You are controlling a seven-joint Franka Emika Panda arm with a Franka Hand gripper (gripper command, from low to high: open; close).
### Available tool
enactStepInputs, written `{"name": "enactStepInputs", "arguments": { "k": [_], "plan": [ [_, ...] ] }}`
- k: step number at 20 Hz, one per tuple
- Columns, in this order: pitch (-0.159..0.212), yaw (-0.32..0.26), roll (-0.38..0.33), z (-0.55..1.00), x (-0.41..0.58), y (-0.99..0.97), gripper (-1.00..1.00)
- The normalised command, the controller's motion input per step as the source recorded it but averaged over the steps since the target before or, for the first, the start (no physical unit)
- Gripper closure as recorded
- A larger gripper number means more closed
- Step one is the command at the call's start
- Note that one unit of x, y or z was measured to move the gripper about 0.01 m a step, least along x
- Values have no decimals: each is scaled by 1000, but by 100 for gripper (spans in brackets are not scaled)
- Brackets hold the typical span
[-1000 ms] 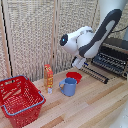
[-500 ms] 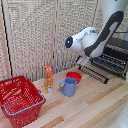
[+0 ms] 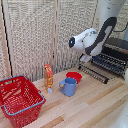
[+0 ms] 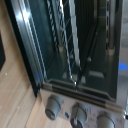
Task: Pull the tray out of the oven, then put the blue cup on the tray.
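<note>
Step one, tray pull, judged underway. Flat dark wire-bar tray (image 3: 111, 64) apparently sticking partway out of boxy black toaster oven (image 3: 118, 50). Gripper not visible, state unclear. Medium-blue handled cup (image 3: 69, 86) on wooden table (image 3: 95, 107) beside red bowl (image 3: 74, 76). Next: regrip cup, place on tray.

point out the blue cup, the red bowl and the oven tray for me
blue cup (image 3: 69, 87), exterior view, on its front wall.
red bowl (image 3: 74, 76), exterior view, on its rim behind the cup.
tray (image 3: 111, 62), exterior view, on the wire bars sticking out of the oven.
</note>
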Motion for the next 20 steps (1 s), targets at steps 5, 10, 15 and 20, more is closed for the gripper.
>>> {"name": "enactStepInputs", "arguments": {
  "k": [5, 10, 15, 20],
  "plan": [
    [40, -48, 62, -20, 5, -513, -100],
    [0, -25, 36, 29, -162, -652, -100],
    [3, -13, 6, 39, -106, -586, -100],
    [40, -37, 30, -9, 72, -355, -100]
  ]
}}
